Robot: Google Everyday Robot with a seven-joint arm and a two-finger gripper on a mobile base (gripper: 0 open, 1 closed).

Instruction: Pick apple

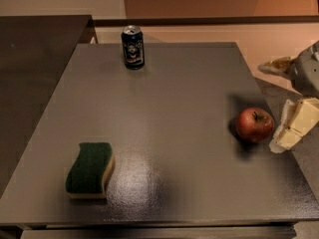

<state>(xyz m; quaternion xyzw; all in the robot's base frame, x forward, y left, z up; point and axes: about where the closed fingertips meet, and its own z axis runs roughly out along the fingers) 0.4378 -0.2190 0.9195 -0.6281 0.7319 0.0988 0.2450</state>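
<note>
The apple [254, 124] is small, round and red with a short dark stem. It rests on the grey table [174, 133] near its right edge. My gripper [281, 99] is at the far right of the view, just right of the apple. It is open, with one pale finger [273, 65] up behind the apple and the other [291, 128] low beside it, close to the apple's right side. The apple is not between the fingers.
A dark soda can [133, 47] stands upright at the table's back edge. A green and yellow sponge [90, 170] lies at the front left. A darker counter [35, 59] adjoins the table on the left.
</note>
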